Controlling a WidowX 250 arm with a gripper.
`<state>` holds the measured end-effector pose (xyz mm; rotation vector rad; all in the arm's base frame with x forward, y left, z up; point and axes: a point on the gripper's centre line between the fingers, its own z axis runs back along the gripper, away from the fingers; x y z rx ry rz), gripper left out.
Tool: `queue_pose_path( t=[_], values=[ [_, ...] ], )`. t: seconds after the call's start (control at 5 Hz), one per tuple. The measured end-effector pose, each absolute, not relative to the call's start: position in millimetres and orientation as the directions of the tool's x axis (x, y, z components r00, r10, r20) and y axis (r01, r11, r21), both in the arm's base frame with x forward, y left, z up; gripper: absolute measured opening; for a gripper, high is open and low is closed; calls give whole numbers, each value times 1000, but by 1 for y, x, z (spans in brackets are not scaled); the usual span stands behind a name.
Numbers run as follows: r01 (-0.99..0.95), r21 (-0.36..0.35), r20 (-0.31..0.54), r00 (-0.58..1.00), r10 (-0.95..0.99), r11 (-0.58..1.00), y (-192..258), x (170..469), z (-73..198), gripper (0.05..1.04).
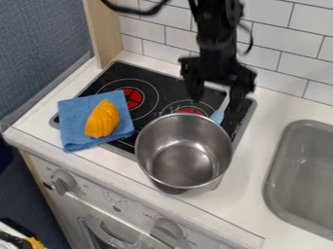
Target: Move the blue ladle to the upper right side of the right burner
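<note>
The black gripper [217,98] hangs over the back right of the stove, with its two fingers spread apart. Light blue at its lower end, the ladle [218,115] slants up and right toward the right finger, and part of it is hidden behind that finger. Whether the two touch, I cannot tell. The ladle's lower end is right by the far rim of a metal pot [184,151]. The right burner [191,110] shows a little red behind the pot, which covers its near part.
On the stove's left side lies a folded blue cloth [75,113] with an orange-yellow toy [102,119] on it. The left burner [133,98] is partly under the cloth. A grey sink [302,170] is at the right, and a tiled wall [276,56] stands behind the counter.
</note>
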<state>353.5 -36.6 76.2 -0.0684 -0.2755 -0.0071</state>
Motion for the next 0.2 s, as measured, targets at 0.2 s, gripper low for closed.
queue_pose_path(
  t=[0.2],
  values=[
    [11, -80, 319, 948, 15, 997, -27, 352, 99, 1000]
  ],
)
